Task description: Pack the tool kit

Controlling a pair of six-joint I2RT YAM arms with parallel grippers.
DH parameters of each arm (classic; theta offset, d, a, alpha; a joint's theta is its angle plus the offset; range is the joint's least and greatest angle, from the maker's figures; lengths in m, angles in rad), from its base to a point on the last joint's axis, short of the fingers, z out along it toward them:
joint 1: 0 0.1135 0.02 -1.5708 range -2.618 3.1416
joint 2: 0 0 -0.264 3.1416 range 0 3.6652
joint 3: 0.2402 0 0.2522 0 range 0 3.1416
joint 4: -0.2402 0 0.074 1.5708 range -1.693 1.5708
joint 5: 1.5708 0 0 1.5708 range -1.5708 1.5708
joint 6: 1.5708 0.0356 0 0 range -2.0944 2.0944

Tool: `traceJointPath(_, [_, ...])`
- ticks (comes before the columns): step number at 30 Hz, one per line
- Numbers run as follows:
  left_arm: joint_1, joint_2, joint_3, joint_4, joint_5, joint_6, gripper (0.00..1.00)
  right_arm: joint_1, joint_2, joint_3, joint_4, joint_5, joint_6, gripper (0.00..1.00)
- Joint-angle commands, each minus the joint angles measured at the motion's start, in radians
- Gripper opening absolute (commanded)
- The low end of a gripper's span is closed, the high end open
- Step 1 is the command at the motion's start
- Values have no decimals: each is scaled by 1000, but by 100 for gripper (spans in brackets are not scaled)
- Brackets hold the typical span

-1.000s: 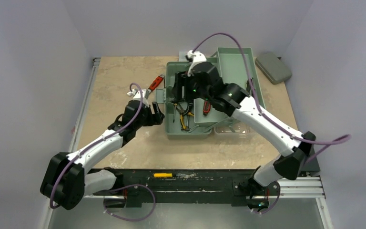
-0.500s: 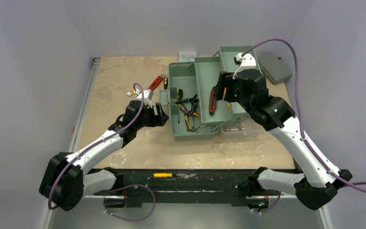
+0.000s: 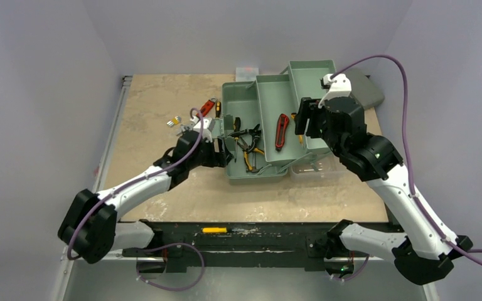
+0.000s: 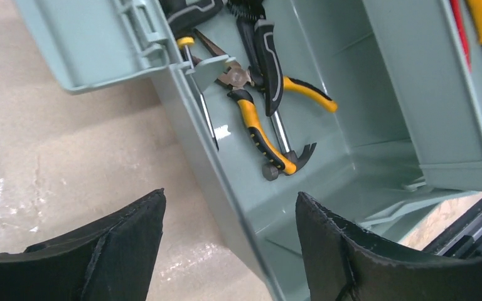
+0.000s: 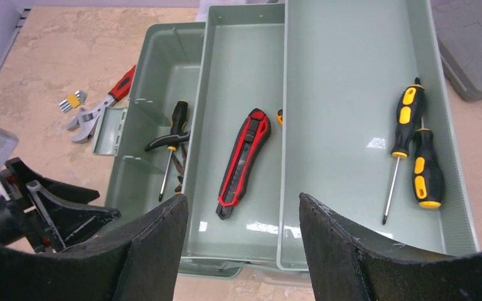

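Lying in the middle tray [image 5: 241, 69] is a red utility knife [image 5: 242, 164].

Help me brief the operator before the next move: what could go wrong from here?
1. The left claw is open, straddling the side wall of the toolbox; closing or pushing there may shift the box.
2. The red-handled wrench and small key set lie outside on the table; closing up now would leave them unpacked.
3. Pliers lie crossed in the bottom bin; the middle tray might jam on them when folded back.
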Motion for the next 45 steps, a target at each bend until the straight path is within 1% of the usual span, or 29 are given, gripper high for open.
traceJointPath(1, [-36, 104, 147, -133, -64, 31, 70, -3, -34, -10, -7, 82, -18, 63])
traceJointPath(4, [-36, 158, 213, -274, -192, 12, 60, -2, -50, -16, -22, 154, -21, 62])
traceJointPath(6, [-35, 167, 239, -353, -305, -13, 52, -2, -43, -12, -56, 255, -28, 62])
traceJointPath(8, [-32, 160, 244, -393, -382, -28, 41, -4, -21, -7, -98, 353, -24, 62])
traceJointPath(10, [-27, 143, 233, -399, -414, -44, 30, -4, -14, -10, -120, 420, -19, 61])
traceJointPath(11, [-24, 134, 225, -396, -421, -50, 27, -6, -15, -14, -119, 433, -17, 61])
traceJointPath(13, [-14, 124, 215, -399, -437, -66, 11, -14, -30, -22, -102, 451, -18, 60])
traceJointPath(15, [2, 119, 215, -419, -454, -86, 1, -23, -41, -22, -86, 537, -21, 58])
traceJointPath(17, [24, 111, 209, -436, -463, -108, 0, -46, -45, -18, -69, 622, -30, 57])
traceJointPath(19, [48, 91, 191, -436, -459, -127, 0, -89, -46, -14, -35, 631, -56, 56])
traceJointPath(23, [84, 48, 151, -413, -440, -144, 0, -197, -6, -17, -3, 546, -69, 56])
traceJointPath(26, [89, 30, 140, -408, -444, -144, 0, -331, 55, -16, -4, 446, -56, 56])
traceJointPath(29, [89, 21, 133, -406, -451, -145, 0, -493, 90, -20, 14, 250, -19, 57])
traceJointPath(31, [90, 13, 129, -404, -454, -145, 0, -572, 100, -48, 52, 115, 3, 58])
traceJointPath(35, [90, 2, 123, -405, -473, -141, 0, -717, 122, -156, 153, -193, 43, 58])
traceJointPath(36, [89, -2, 122, -405, -475, -141, 0, -747, 131, -187, 174, -252, 43, 58])
traceJointPath(38, [90, -2, 119, -401, -470, -142, 0, -809, 141, -265, 239, -357, 106, 58])
traceJointPath(41, [89, 7, 117, -386, -441, -138, 0, -885, 150, -366, 358, -518, 161, 56])
traceJointPath(45, [90, 19, 126, -380, -405, -122, 0, -912, 194, -448, 485, -750, 176, 55])
